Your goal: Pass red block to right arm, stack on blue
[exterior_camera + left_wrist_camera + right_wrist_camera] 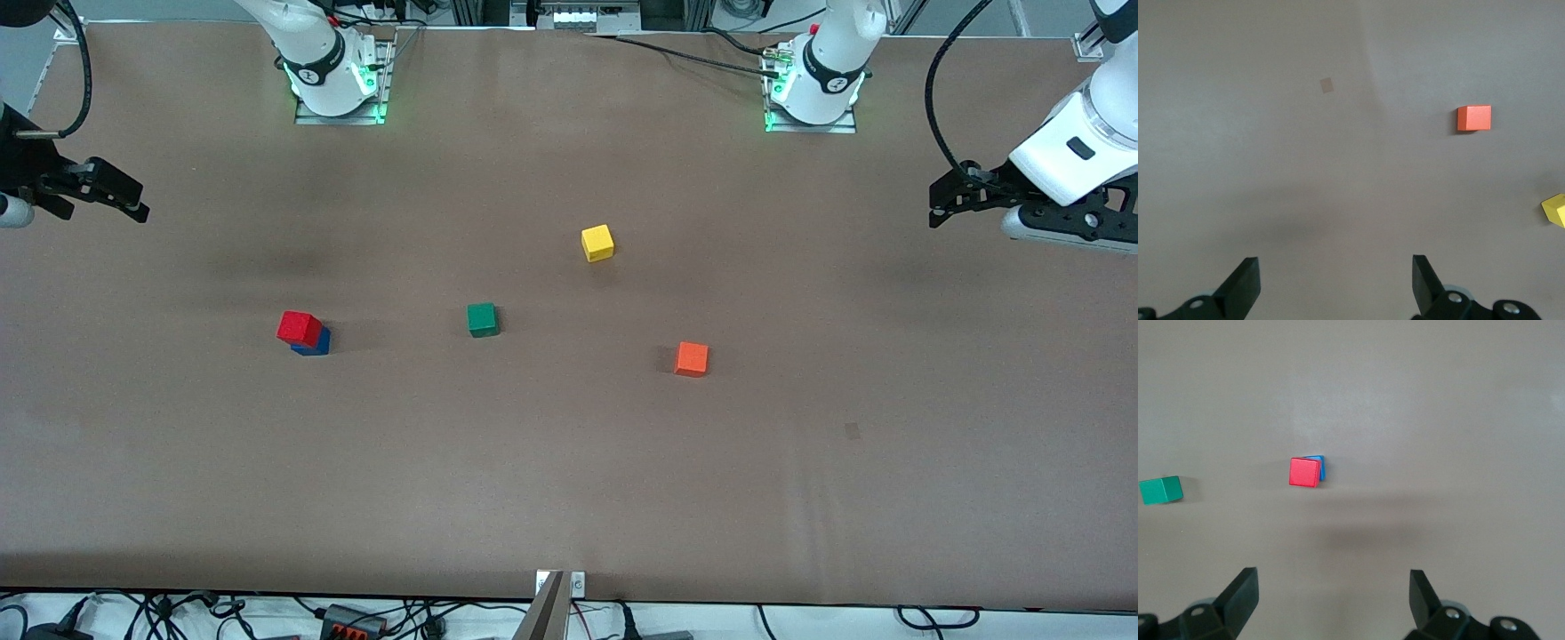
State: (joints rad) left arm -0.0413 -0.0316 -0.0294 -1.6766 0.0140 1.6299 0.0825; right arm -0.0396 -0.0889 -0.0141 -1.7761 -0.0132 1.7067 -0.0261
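1. Nearest the front camera lies the orange cube (pixel 691 359), alone on the brown table (pixel 569 498) toward the left arm's end — no part of the stack, and nothing touches it.
2. Slightly farther back, toward the right arm's end, we see the red block (pixel 299 327) resting on the blue cube (pixel 313 343). It sits a little askew, so a strip of blue shows along one side in the right wrist view; we judge the stacking done.
3. Between that stack and the orange cube, at about the same depth as the stack, stands the green cube (pixel 482 319), well apart from both — no obstacle.
4. Farther still sits the yellow cube (pixel 597 243), likewise clear of the stack.
5. The right gripper (pixel 111 197) hangs over the table's edge at the right arm's end, fingers spread wide and empty; we take it that it is parked there to keep clear of the stack.
6. The left gripper (pixel 951 200) hangs over the table near the edge at the left arm's end, its fingers also wide apart and holding nothing — that arm waits.
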